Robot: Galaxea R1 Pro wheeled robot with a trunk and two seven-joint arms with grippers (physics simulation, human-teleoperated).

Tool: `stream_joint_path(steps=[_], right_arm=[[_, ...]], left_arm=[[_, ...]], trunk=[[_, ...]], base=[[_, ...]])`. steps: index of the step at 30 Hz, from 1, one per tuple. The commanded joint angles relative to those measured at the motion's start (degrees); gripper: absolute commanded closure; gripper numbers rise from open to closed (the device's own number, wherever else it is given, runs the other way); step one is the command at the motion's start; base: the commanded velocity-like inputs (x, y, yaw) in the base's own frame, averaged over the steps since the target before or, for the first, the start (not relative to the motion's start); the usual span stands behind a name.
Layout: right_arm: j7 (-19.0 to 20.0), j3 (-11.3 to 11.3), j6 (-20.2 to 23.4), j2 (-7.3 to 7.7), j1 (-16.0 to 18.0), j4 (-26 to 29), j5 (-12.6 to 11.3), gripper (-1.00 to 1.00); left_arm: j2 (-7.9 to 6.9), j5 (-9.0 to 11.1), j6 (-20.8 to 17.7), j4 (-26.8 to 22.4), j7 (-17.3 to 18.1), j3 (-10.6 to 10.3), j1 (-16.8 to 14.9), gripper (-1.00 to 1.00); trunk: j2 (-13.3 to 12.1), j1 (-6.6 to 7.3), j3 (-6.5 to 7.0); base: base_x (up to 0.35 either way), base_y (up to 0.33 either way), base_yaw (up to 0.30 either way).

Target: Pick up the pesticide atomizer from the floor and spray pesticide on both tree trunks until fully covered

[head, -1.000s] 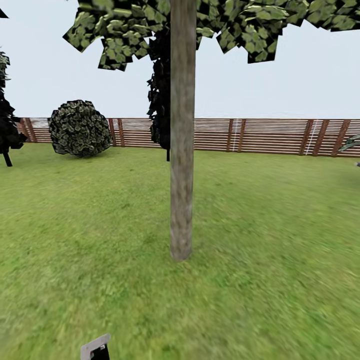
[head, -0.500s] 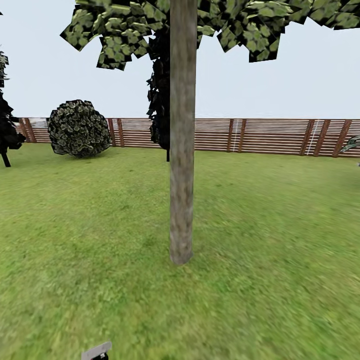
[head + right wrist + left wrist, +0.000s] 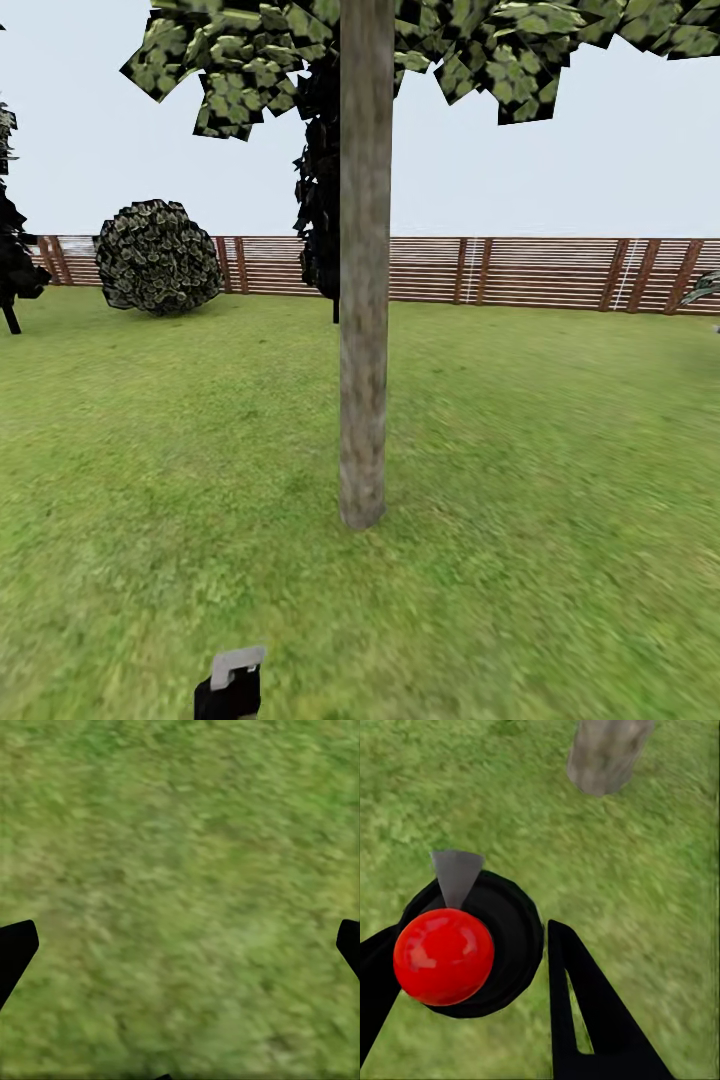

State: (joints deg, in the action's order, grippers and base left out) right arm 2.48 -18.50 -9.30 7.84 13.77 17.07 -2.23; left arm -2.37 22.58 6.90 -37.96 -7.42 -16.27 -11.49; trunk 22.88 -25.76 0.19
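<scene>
I have the tree trunk (image 3: pixel 363 300) straight ahead in the head view, a grey-brown column rising from the lawn (image 3: pixel 560 480) into blocky green leaves (image 3: pixel 480 50). Behind it runs the slatted wooden fence (image 3: pixel 540 272), with a round bush (image 3: pixel 158 256) off to the left and a dark thin-stemmed tree (image 3: pixel 15 250) at the far left edge.

At the bottom of the head view, left of the trunk's line, part of my left arm pokes up: a black body with a pale grey piece on top.

My left wrist camera shows the atomizer (image 3: pixel 472 945) from behind, a black round body with a glossy red ball on it and the grey nozzle aimed roughly toward the trunk base (image 3: pixel 604 754), well apart from it. The left end effector (image 3: pixel 465 975) is clamped on the atomizer, black fingers (image 3: pixel 585 1012) on either side of the body.

The right end effector (image 3: pixel 180 945) hangs over bare grass with its fingers spread wide at the frame's edges. I see no clear white specks on the bark, though the render is soft.
</scene>
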Motion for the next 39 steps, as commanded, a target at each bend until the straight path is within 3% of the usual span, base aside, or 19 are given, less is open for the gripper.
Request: stream_joint_path(steps=[1,8,15,16,18,19,20,21,23,24,28,33,37,39], right_arm=[[0.3,-0.2,-0.2,-0.01,0.0,-0.1,-0.3,-1.00],[0.3,-0.2,-0.2,-0.01,0.0,0.0,-0.2,-1.00],[0.3,-0.2,-0.2,-0.01,0.0,-0.1,-0.2,-1.00],[0.3,-0.2,-0.2,0.00,0.0,-0.1,-0.2,-1.00],[0.3,-0.2,-0.2,0.04,0.0,-0.1,-0.2,-1.00],[0.3,-0.2,-0.2,0.03,0.0,0.0,-0.2,-1.00],[0.3,-0.2,-0.2,0.03,0.0,0.0,-0.2,-1.00],[0.3,-0.2,-0.2,0.02,0.0,0.0,-0.2,-1.00],[0.3,-0.2,-0.2,0.00,0.0,0.0,-0.2,-1.00],[0.3,-0.2,-0.2,0.00,0.0,0.0,-0.3,-1.00],[0.3,-0.2,-0.2,-0.01,0.0,0.0,-0.2,-1.00],[0.3,-0.2,-0.2,-0.01,0.0,0.0,-0.2,-1.00],[0.3,-0.2,-0.2,-0.01,0.0,-0.1,-0.2,-1.00],[0.3,-0.2,-0.2,-0.01,0.0,-0.1,-0.2,-1.00]], left_arm=[[-0.06,0.5,-1.2,-2.3,-1.2,-0.8,0.0,1.00],[-0.71,0.5,-8.3,-15.2,-6.5,-1.2,1.2,1.00],[-1.07,0.0,-11.4,-20.5,-7.5,-1.3,3.3,1.00],[-1.08,-0.6,-11.9,-21.1,-7.5,-1.3,3.3,1.00],[-1.08,-4.0,-13.8,-23.2,-7.1,-1.5,3.4,1.00],[-0.99,-7.4,-14.5,-24.1,-6.5,-2.3,3.5,1.00],[-0.99,-7.4,-14.5,-24.1,-6.5,-2.3,3.5,1.00],[-0.87,-10.7,-15.0,-24.5,-5.2,-3.7,3.5,1.00],[-0.89,-13.2,-15.2,-24.7,-2.7,-5.2,3.5,1.00],[-0.90,-14.7,-15.2,-24.9,0.4,-6.2,3.6,1.00],[-0.83,-16.8,-13.8,-25.1,7.1,-7.2,3.6,1.00],[-0.86,-17.3,-9.9,-24.4,12.5,-7.4,3.6,1.00],[-0.96,-16.7,-4.1,-21.8,21.3,-7.1,3.6,1.00],[-0.99,-15.2,-2.0,-19.4,25.9,-6.5,3.6,1.00]], trunk=[[0.0,-0.02,-0.02],[0.0,-0.02,-0.02],[0.0,-0.02,-0.02],[0.0,-0.02,-0.02],[0.0,-0.02,-0.02],[0.0,-0.02,-0.02],[0.0,-0.02,-0.02],[0.0,-0.02,-0.02],[0.0,-0.02,-0.02],[0.0,-0.02,-0.02],[0.0,-0.02,-0.02],[0.0,-0.02,-0.02],[0.0,-0.02,-0.02],[0.0,-0.02,-0.02]], base=[[0.000,0.000,0.000],[0.000,0.000,0.000],[0.000,0.000,0.000],[0.000,0.000,0.000],[0.000,0.000,0.000],[0.000,0.000,0.000],[0.000,0.000,0.000],[0.000,0.000,0.000],[0.000,0.000,0.000],[0.000,0.000,0.000],[0.000,0.000,0.000],[0.000,0.000,0.000],[0.000,0.000,0.000],[0.000,0.000,0.000]])
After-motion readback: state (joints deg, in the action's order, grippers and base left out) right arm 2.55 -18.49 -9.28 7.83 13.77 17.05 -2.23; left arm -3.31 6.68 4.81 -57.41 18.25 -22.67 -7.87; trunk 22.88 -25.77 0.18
